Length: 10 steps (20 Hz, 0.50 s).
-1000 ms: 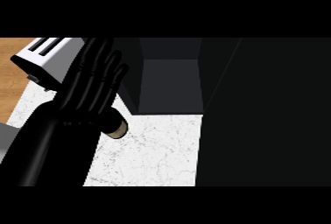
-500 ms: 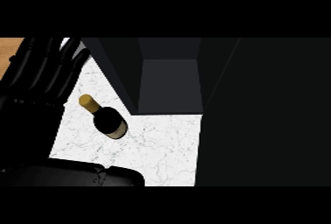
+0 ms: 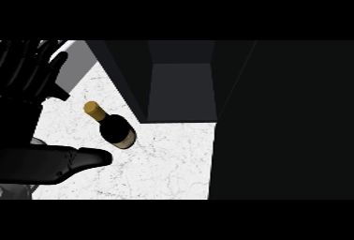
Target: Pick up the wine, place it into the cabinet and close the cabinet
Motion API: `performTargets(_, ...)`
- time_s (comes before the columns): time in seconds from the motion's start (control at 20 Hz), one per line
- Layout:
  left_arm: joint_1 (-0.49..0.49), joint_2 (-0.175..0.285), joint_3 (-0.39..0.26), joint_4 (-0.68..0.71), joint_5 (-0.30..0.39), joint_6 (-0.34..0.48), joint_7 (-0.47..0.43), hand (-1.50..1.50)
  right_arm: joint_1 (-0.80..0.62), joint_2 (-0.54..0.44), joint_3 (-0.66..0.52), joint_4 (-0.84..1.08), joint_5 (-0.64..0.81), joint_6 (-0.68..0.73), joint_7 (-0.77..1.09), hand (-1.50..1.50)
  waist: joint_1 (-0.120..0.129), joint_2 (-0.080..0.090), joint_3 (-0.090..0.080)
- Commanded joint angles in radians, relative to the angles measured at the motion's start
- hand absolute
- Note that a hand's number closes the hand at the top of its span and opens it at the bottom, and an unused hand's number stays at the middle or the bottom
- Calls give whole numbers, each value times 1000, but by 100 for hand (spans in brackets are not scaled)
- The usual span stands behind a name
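One wine bottle [image 3: 114, 127] sits free on the white surface [image 3: 166, 159], left of centre, just below the open cabinet [image 3: 181, 89]. At the upper left of the frame the left hand [image 3: 27, 70] has its fingers spread apart and holds nothing, clear of the bottle. The pickup is not yet done. Next, I judge, that hand must lower and curl round the bottle's body.

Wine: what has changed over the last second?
The left hand, which covered the wine a second ago, has drawn away to the view's upper left, open, holding nothing. The wine lies on the counter where it was; the cabinet remains open.
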Motion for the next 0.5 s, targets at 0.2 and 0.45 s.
performTargets(0.2,118,16,92,62,107,-97,-106,-150,81,-13,1,-163,-25,8,-2,-150,4,1,1)
performTargets(0.45,181,-22,79,152,80,-117,-230,-150,70,-34,-19,-250,-51,-10,75,-150,-7,0,1)
